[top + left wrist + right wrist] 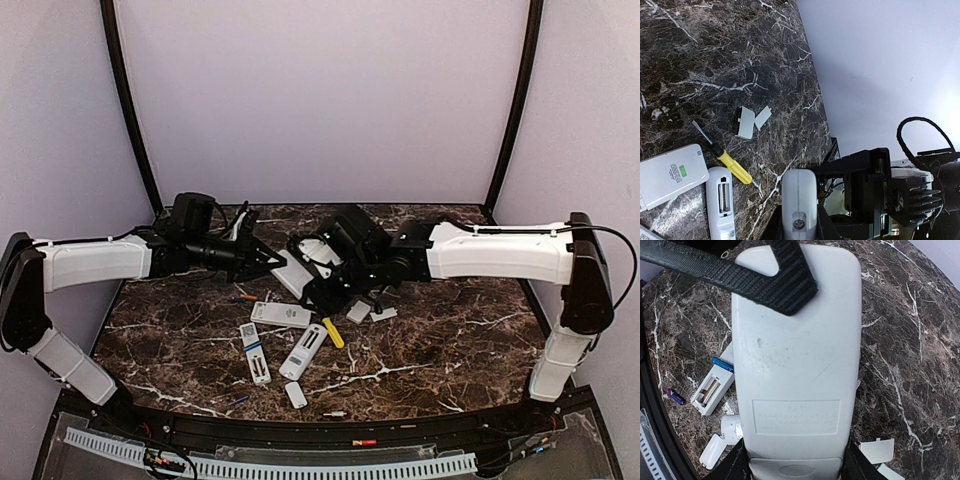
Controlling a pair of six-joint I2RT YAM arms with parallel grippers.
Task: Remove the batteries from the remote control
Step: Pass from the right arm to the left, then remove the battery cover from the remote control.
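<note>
A wide white remote (293, 272) is held above the table between both arms. My right gripper (796, 467) is shut on its lower end; its plain back (797, 365) fills the right wrist view, with a closed cover panel by the jaws. My left gripper (800, 220) is shut on the other end (799, 197); one of its black fingers (765, 277) lies across the remote's top. A blue battery (722, 364) lies across an open remote (710, 390) on the table, and a dark purple battery (675, 397) lies beside it. An orange battery (245, 297) lies under the left gripper.
Three more remotes (281, 314), (304, 350), (255, 352) and a small white piece (296, 394) lie on the marble. A yellow-handled screwdriver (333, 332) lies beside them and also shows in the left wrist view (732, 167). White covers (360, 311), (746, 122) lie to the right.
</note>
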